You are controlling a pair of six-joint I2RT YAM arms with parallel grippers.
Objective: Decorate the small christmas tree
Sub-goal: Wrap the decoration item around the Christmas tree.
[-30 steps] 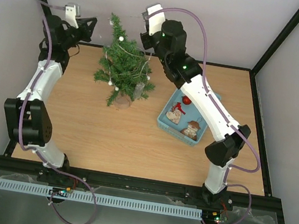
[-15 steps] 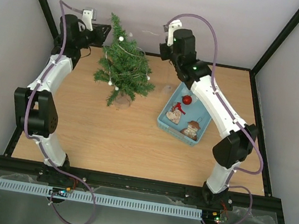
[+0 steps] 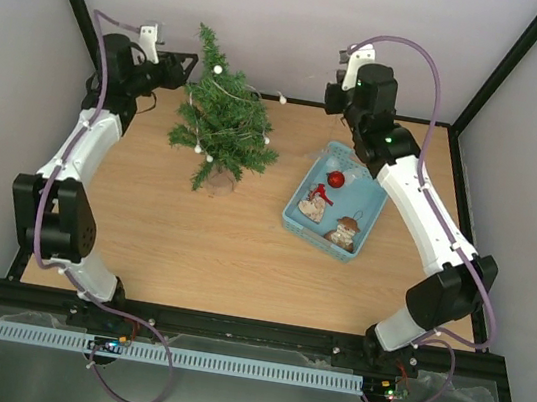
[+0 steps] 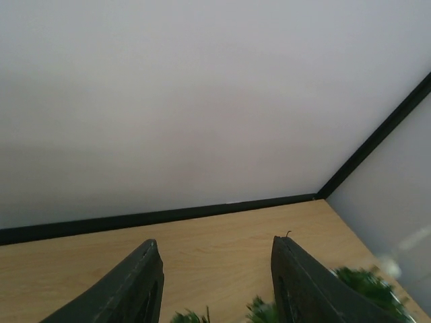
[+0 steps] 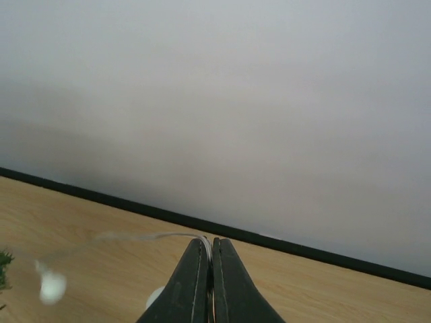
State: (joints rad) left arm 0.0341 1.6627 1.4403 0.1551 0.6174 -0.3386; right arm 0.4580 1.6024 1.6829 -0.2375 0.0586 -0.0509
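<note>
The small christmas tree (image 3: 222, 121) stands upright at the back left of the table, a thin wire garland with white beads (image 3: 282, 97) draped on it. One end of that wire (image 5: 161, 235) runs to my right gripper (image 5: 209, 241), which is shut on it; two blurred beads (image 5: 51, 286) hang to its left. In the top view the right gripper (image 3: 334, 97) is high at the back, right of the tree. My left gripper (image 3: 190, 65) hovers beside the tree's top, on its left. Its jaws stand open and empty (image 4: 215, 242), green tips (image 4: 367, 286) below them.
A light blue basket (image 3: 366, 211) lies right of the tree, holding a red ball (image 3: 334, 179) and two other ornaments (image 3: 314, 204). The black frame posts and white walls close in the back corners behind both grippers.
The right arm swung right, away from the tree, drawing the beaded wire out with it. The left gripper moved in toward the treetop and its jaws opened.
</note>
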